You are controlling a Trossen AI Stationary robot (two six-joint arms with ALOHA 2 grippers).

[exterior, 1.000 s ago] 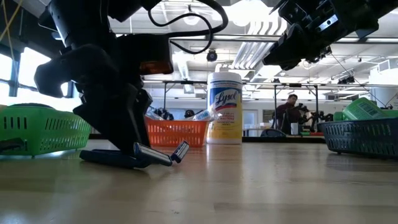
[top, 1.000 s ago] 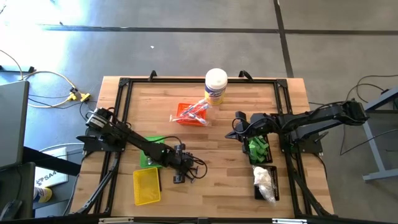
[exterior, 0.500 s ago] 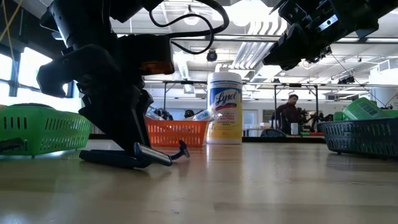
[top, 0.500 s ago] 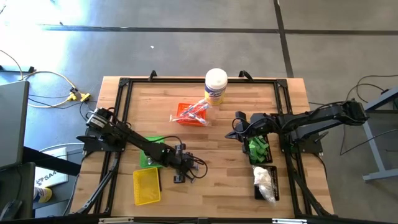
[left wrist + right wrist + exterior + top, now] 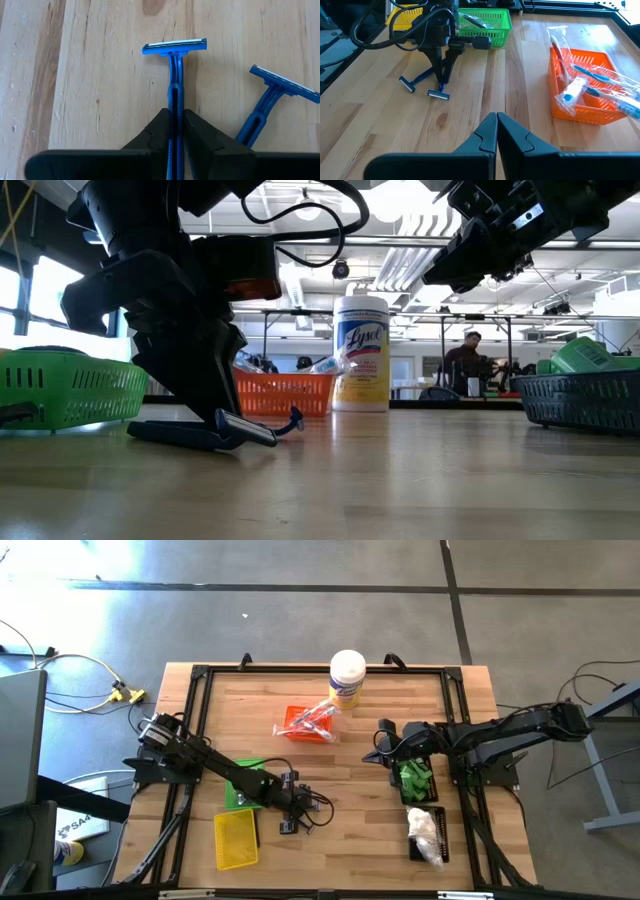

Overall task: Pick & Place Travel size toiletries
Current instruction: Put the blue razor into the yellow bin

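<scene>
The left end effector (image 5: 176,131) is down at the tabletop (image 5: 350,840) in the lower-left part of the high view, just right of the yellow mesh tray (image 5: 236,839) and the green mesh tray (image 5: 243,788). Its two dark fingers (image 5: 155,135) are clamped on the handle of a blue disposable razor (image 5: 174,70), which lies flat on the wood with its blade head pointing away from the wrist. A second blue razor (image 5: 272,100) lies just beside it, angled, apart from the fingers. From table height, the held razor's head (image 5: 292,420) sits low on the wood, in front of the orange tray.

The right end effector (image 5: 496,131) hangs above the tabletop at the right centre of the high view, just above the dark mesh tray (image 5: 418,783) with green bottles (image 5: 414,776). Its fingers are pressed together with nothing between them.

The orange mesh tray (image 5: 308,725) sits in the upper middle of the tabletop and holds clear-wrapped toothbrushes (image 5: 590,85), some poking over its rim. A white Lysol canister (image 5: 346,678) stands just behind it. A clear bag of white fluffy pieces (image 5: 424,830) lies in another dark tray at the lower right. A person (image 5: 465,360) stands far off in the room behind.
</scene>
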